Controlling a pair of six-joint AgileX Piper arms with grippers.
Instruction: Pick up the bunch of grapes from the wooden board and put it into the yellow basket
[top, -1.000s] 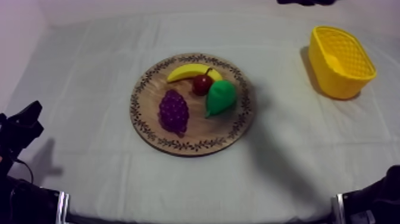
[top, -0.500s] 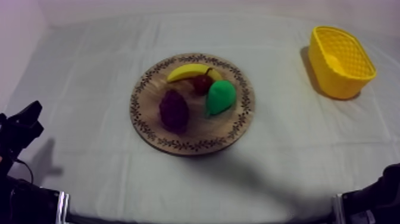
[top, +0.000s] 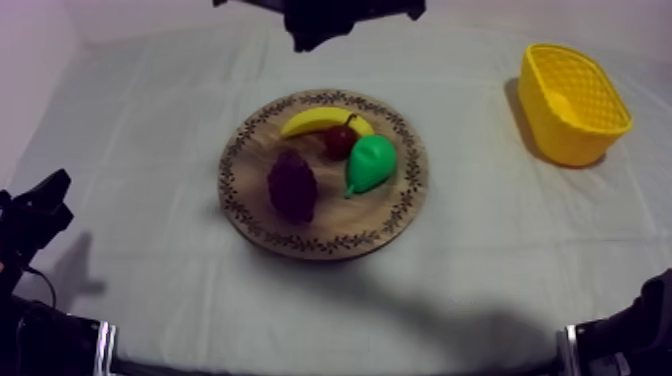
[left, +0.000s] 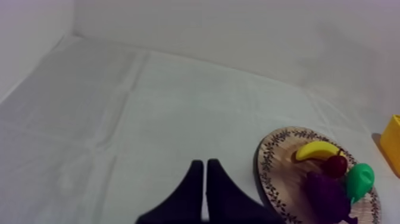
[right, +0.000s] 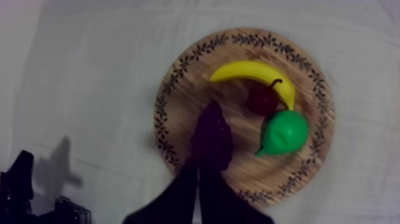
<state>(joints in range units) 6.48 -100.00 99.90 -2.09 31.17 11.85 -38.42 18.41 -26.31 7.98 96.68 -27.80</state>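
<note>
And there it is: a black mass of the right arm (top: 335, 18) is now seen at the far edge of the bench (top: 150, 150), beyond the wooden board (top: 380, 215). Half a second ago nothing was to be seen at that edge, and a second ago only a dark sliver was glimpsed farther to the right along it. The bunch of grapes (top: 292, 186) has been dimmed: bright purple a second ago, it is now sunk in shade, nearly black. The small red fruit (top: 339, 142) has been darkened with it. The soft shadow (top: 470, 325) on the cloth has been carried from just right of the board down to the near right of the bench.
</note>
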